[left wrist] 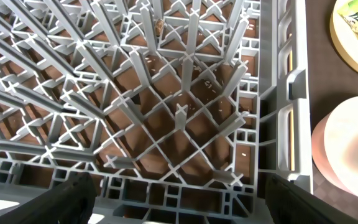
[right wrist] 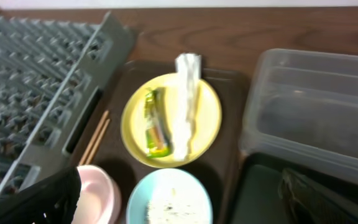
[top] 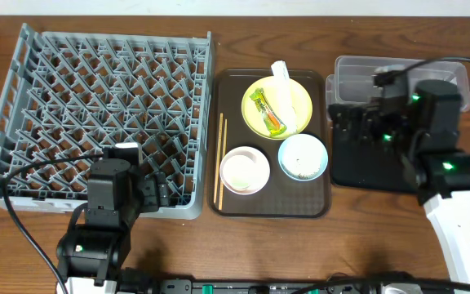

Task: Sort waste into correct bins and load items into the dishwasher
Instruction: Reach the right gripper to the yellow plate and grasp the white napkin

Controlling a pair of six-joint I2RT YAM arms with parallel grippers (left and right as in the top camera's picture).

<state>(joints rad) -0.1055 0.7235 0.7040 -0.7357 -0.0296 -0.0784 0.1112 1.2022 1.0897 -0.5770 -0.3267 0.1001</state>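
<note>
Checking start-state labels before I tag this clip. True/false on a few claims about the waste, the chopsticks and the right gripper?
1. The snack wrapper lies on the yellow plate. True.
2. The chopsticks are already loaded. False: they lie on the brown tray, outside the dish rack.
3. The blue bowl holds rice scraps. True.
4. The right gripper holds the paper strip. False: it is open and empty; the strip lies on the plate.

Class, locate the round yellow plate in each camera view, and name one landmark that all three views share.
Overhead: round yellow plate upper centre.
Left wrist: top right corner, cut off.
Right wrist: centre.
Shared landmark: grey plastic dish rack, always left of it.
</note>
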